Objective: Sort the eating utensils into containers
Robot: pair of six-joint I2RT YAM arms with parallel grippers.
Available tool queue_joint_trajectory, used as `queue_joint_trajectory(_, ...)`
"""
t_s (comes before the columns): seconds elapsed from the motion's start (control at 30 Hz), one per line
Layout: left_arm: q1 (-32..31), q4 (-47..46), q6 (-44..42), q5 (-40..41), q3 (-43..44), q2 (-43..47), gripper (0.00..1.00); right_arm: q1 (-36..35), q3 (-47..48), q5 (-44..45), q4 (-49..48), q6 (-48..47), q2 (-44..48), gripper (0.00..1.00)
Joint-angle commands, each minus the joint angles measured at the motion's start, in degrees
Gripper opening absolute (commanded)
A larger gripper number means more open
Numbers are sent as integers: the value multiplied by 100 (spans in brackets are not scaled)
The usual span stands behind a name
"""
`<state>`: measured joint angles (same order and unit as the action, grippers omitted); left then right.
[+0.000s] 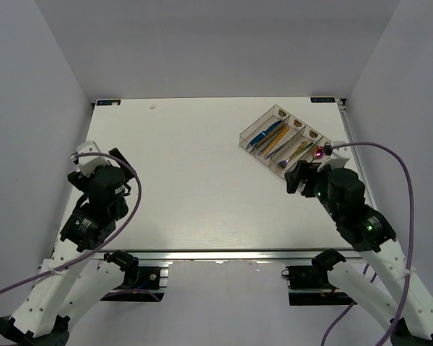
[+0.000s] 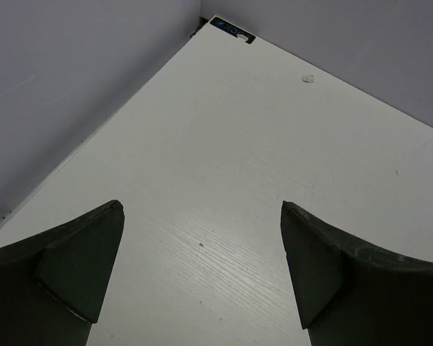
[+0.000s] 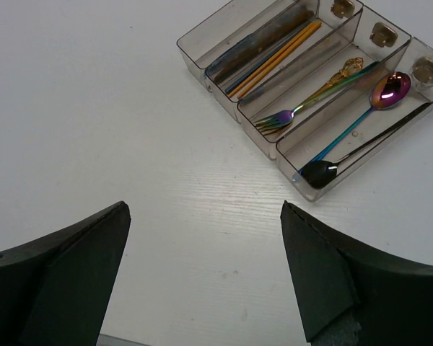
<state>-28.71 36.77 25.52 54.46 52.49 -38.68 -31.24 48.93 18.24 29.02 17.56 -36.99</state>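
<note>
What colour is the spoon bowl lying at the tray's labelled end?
Iridescent purple-pink; the spoon bowl shows best in the right wrist view.

I see a clear smoky-grey tray (image 3: pixel 202 43) with four long, narrow compartments. It lies at an angle at the far right of the tabletop (image 1: pixel 187 180), with small brownish labels (image 3: pixel 383 32) at its far end. Every utensil I can see lies lengthwise inside it. Toward the left, a dark blue piece (image 3: pixel 234 63) sits beside gold-orange chopsticks (image 3: pixel 278 58). Next comes an iridescent fork (image 3: pixel 278 120) with a gold handle. The rightmost compartment holds a purple spoon (image 3: pixel 393 88) and a black spoon (image 3: pixel 319 173), their bowls at opposite ends.
</note>
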Motion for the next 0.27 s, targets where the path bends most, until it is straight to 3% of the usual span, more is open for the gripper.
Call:
queue_joint_trajectory(0.0, 23, 31, 102, 205, -142, 149, 98, -22, -243, -40, 122, -16, 411, 89)
queue_joint_trajectory(0.23, 23, -48, 129, 127, -336, 282, 98, -22, -577, 250, -27, 10, 615, 89)
